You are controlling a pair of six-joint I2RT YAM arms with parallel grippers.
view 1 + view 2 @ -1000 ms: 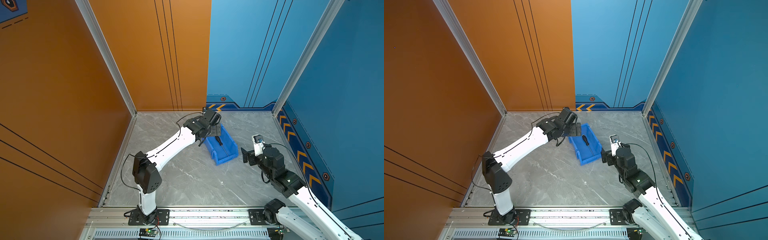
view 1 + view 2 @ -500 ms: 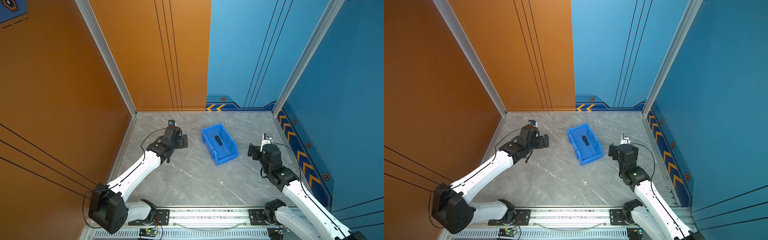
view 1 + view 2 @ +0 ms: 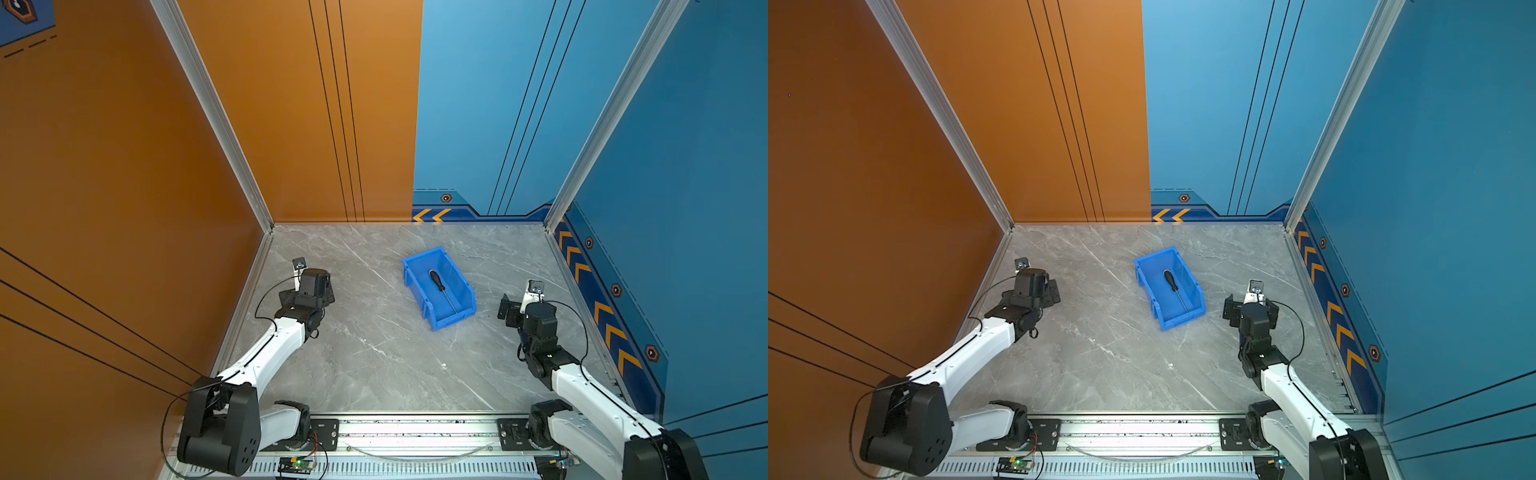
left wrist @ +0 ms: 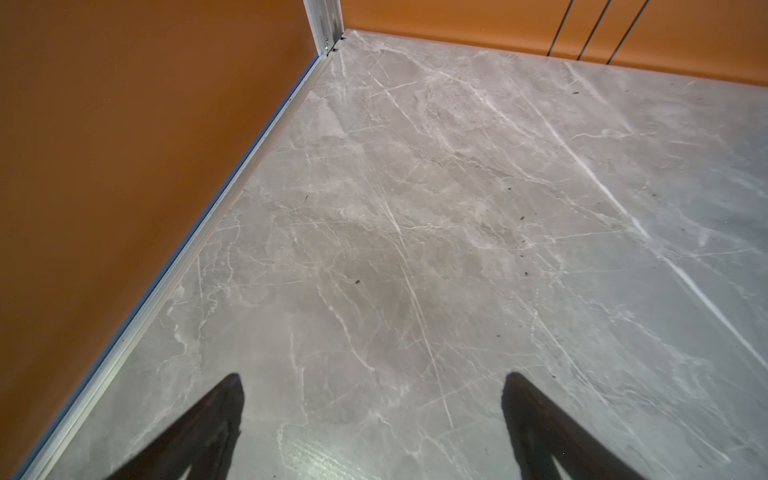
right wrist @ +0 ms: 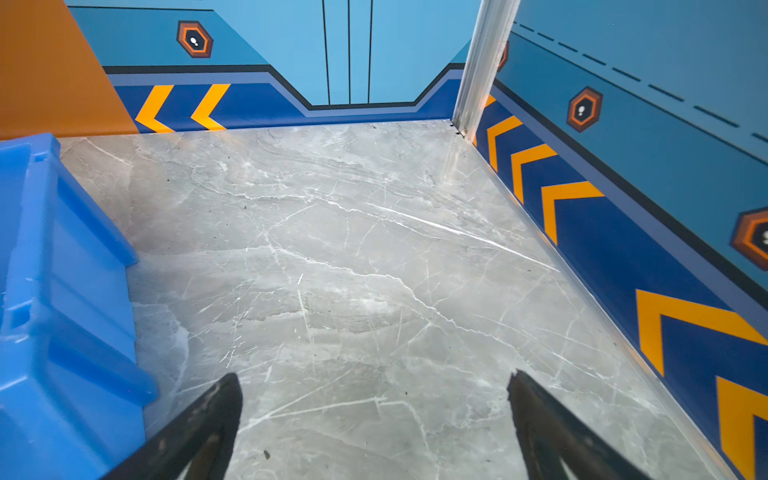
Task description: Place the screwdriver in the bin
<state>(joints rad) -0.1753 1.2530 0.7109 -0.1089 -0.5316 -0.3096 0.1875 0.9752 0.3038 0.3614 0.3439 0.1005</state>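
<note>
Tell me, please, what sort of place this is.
Probably a purpose-built robot test cell, not a real workshop: orange wall panels and blue wall panels in aluminium framing enclose a marble-look tabletop, and the left arm and right arm stand on a rail along its open edge.

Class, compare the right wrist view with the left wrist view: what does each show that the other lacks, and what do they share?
Only the right wrist view: the bin from outside, blue and ribbed, and blue walls with yellow chevrons.
Only the left wrist view: the corner post where two orange walls meet.
Shared: the grey marble table; the left gripper and right gripper each show two dark fingers spread apart, holding nothing. Neither shows the screwdriver, which a top view shows lying inside the bin.
</note>
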